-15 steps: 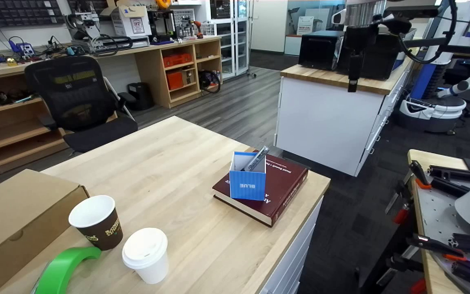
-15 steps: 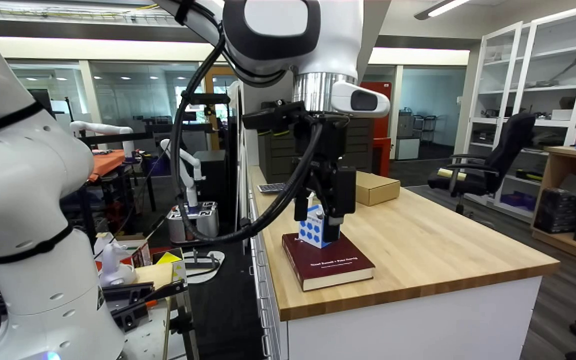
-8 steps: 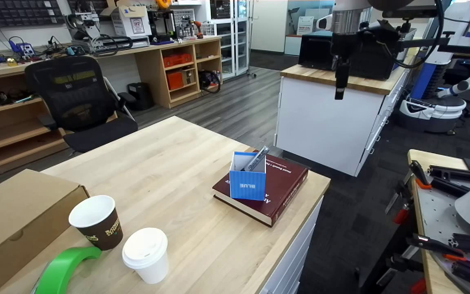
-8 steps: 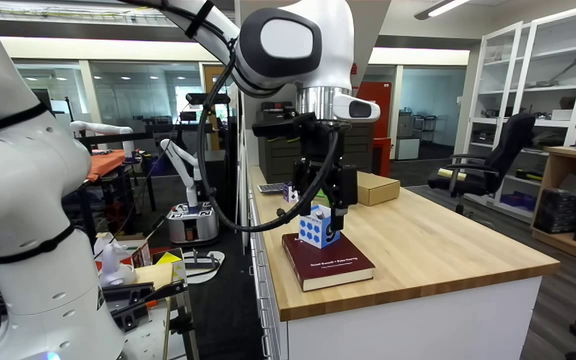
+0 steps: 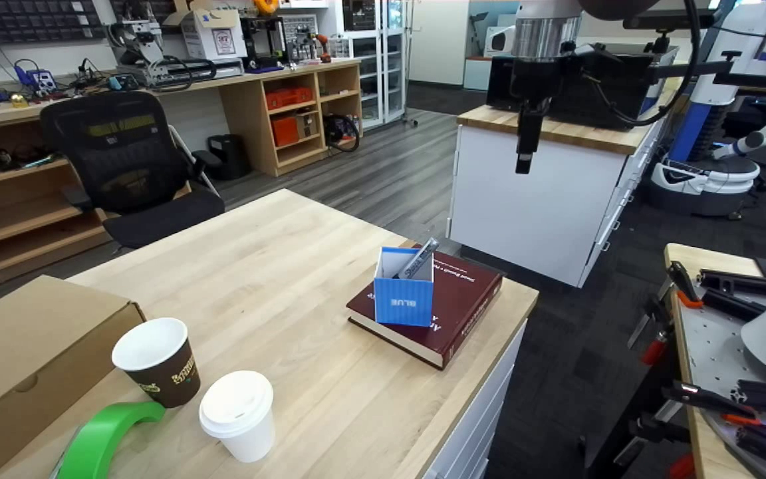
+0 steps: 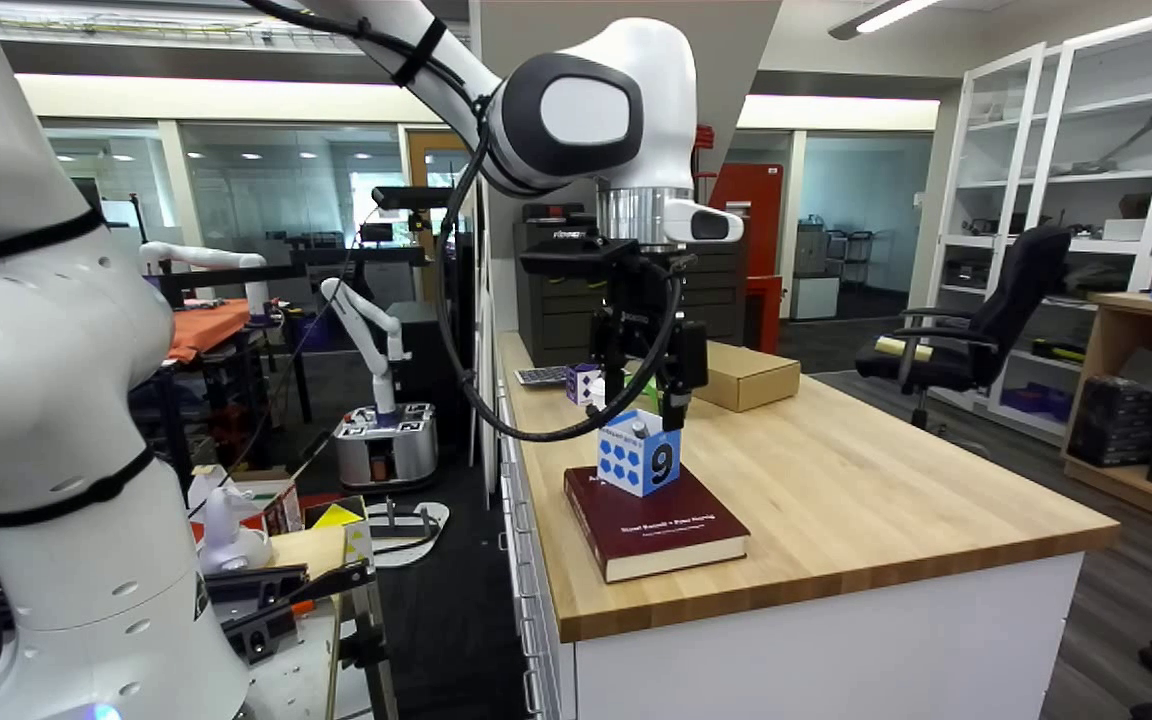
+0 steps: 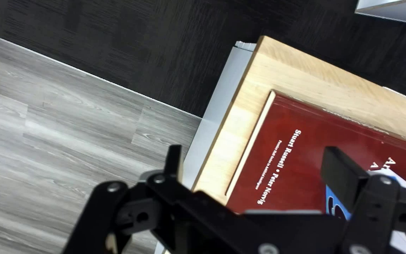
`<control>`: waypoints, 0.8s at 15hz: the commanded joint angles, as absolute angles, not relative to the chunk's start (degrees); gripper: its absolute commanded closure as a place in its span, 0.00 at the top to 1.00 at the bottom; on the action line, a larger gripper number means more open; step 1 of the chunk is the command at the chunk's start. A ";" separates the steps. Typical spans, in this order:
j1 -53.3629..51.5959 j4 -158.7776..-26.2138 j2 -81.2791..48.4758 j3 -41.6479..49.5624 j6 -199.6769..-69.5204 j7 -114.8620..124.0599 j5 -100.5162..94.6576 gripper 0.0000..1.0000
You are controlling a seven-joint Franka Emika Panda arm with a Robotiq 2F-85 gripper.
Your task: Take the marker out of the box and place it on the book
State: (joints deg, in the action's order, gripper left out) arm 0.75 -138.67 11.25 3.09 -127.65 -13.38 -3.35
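The small blue box (image 5: 403, 301) stands open-topped on the dark red book (image 5: 466, 293) near the table corner. It shows in both exterior views (image 6: 626, 462), and partly behind a finger in the wrist view (image 7: 335, 206). The dark marker (image 5: 417, 259) leans in the box, its upper end sticking out over the rim; only its tip (image 6: 639, 430) shows in an exterior view. My gripper (image 7: 254, 157) is open and empty above the book (image 7: 291, 162), its right finger over the box side. In an exterior view the gripper (image 6: 644, 405) hangs above and behind the box.
A large brown cardboard box (image 5: 37, 346), a dark paper cup (image 5: 163, 372), a white lidded cup (image 5: 240, 419) and a green curved object (image 5: 107, 439) stand on the same table. A small purple-white box (image 6: 583, 384) is farther back. The table edge (image 6: 836, 590) is close to the book.
The gripper has moved left and slightly down in an exterior view. In an exterior view it has drawn back and up, uncovering the box's numbered side. Box, marker and book have not moved.
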 commanded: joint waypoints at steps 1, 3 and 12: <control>-1.27 -136.49 9.47 1.17 -128.64 -12.36 -1.07 1.00; -2.38 -135.54 8.66 0.15 -128.94 -13.33 -0.44 1.00; -4.84 -133.81 5.40 -3.61 -131.30 -14.00 -1.82 1.00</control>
